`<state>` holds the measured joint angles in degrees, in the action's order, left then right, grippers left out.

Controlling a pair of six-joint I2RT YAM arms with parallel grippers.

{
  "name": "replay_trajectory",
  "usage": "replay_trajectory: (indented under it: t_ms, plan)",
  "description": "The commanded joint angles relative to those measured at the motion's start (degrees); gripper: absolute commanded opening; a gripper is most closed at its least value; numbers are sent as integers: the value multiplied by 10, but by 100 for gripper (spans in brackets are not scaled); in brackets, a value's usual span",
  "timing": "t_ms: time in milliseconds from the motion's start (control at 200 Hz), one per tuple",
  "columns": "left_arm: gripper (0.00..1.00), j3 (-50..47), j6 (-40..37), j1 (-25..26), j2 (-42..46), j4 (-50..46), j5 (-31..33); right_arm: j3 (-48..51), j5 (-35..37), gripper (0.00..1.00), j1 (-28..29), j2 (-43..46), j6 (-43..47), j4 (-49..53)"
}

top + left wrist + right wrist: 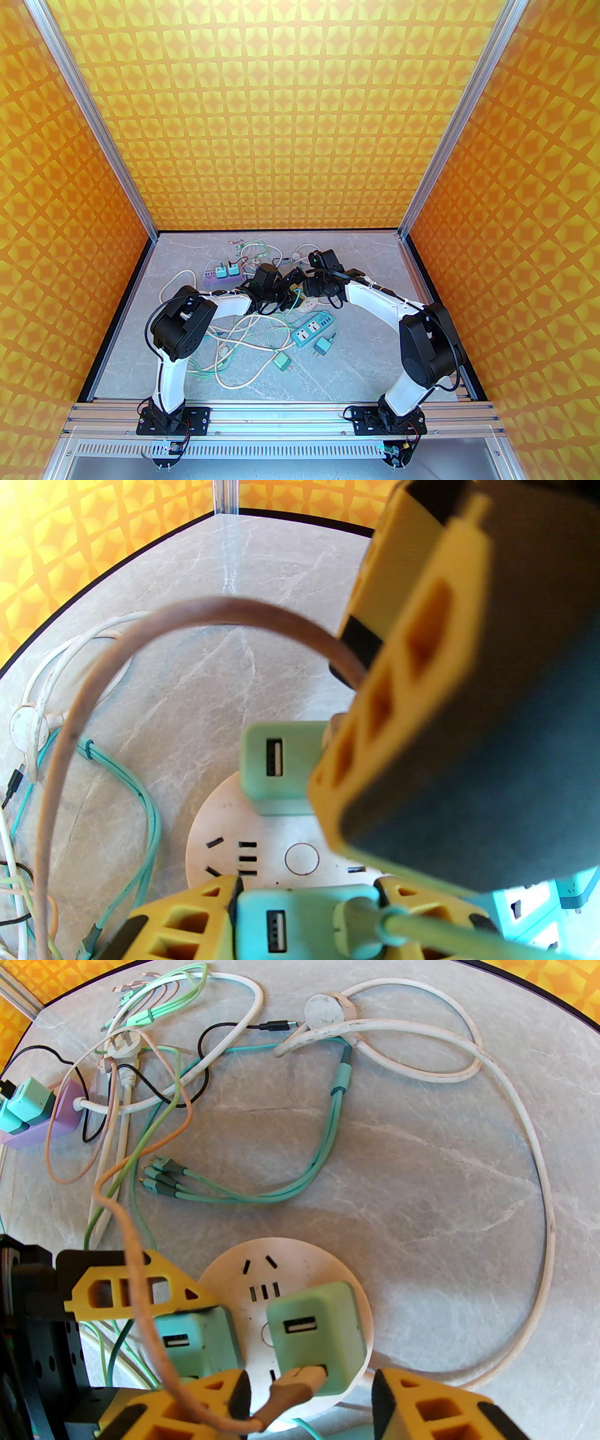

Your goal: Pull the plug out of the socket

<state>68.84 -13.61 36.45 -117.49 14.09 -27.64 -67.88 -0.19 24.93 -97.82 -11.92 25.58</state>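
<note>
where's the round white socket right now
In the top view the round white socket lies mid-table, just beyond the blue power strip. The right wrist view shows a green adapter and a teal adapter standing on it.

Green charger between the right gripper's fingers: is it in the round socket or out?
In. The green charger stands with its base flush on the round white socket, no prongs showing.

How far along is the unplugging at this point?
Looks done: two chargers lie loose on the table. In hand: left gripper shut on the teal charger, right gripper open around the green charger. Left: both sit seated in the round socket, not yet pulled.
</note>
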Motion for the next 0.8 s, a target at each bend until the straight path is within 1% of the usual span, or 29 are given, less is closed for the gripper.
replay_trajectory:
  t_ms: [0, 110, 275, 375, 430, 530, 600, 685, 795]
  plan:
    - [35, -13, -4, 9, -47, -108, 13, -9, -19, 48, 1, -27, 16, -19]
    - [35, -13, -4, 9, -47, -109, 12, -21, -18, 48, 0, -51, 21, -20]
    - [35, -12, -4, 9, -47, -112, 11, -36, 0, 42, 0, -77, 27, -23]
    - [35, -11, -5, 9, -48, -114, 11, -47, 1, 37, 0, -85, 33, -23]
    - [35, -8, -6, 9, -49, -118, 11, -50, 2, 30, -1, -87, 34, -21]
    - [34, -5, -6, 9, -51, -122, 11, -47, 5, 23, -1, -83, 34, -19]
    - [34, -5, -8, 8, -52, -124, 11, -42, 11, 20, -1, -76, 34, -18]
    - [34, -1, -8, 9, -55, -128, 11, -41, -9, 20, 1, -66, 25, -14]
    - [34, 4, -8, 8, -58, -134, 10, -39, -11, 20, 24, -51, 12, -16]
